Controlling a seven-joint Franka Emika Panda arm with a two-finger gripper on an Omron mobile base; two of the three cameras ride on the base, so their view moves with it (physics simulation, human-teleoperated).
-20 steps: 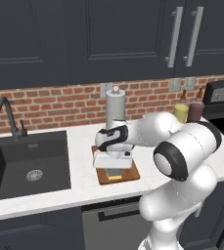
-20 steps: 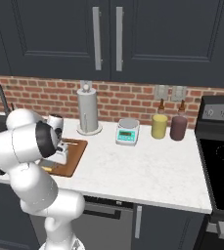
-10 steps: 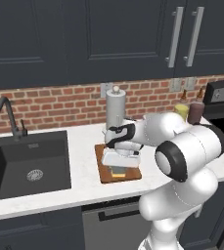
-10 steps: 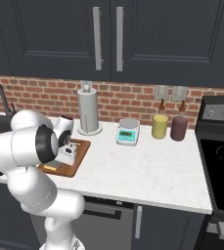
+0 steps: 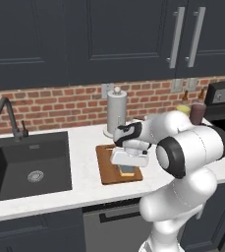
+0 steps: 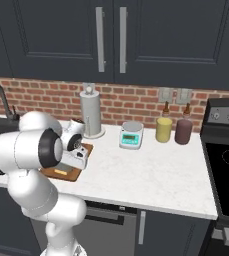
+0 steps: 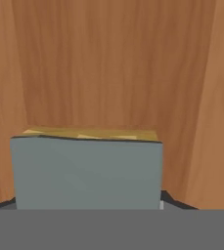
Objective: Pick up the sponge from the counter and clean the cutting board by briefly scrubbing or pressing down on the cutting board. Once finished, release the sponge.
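Observation:
The brown wooden cutting board [image 5: 107, 167] lies on the white counter [image 5: 84, 189] just right of the sink. My gripper [image 5: 127, 166] points down over the board's front right part, shut on the sponge [image 5: 127, 171], whose yellow base rests on the wood. From the right base view the sponge [image 6: 61, 171] shows as a yellow strip on the board [image 6: 53, 173], under the gripper [image 6: 72, 164]. In the hand view the sponge [image 7: 86, 168] shows its grey-green face with a yellow far edge, held between the dark fingertips [image 7: 174, 200], with board wood [image 7: 113, 63] all around.
A black sink [image 5: 28, 165] with a tap lies left of the board. A paper towel holder [image 5: 116, 112] stands behind it. A white scale [image 6: 131, 135] and two bottles [image 6: 163, 129] stand further right, before the stove [image 6: 226, 170].
The hand has slid with the sponge from the board's front middle toward its front right. The board has shifted slightly to the right.

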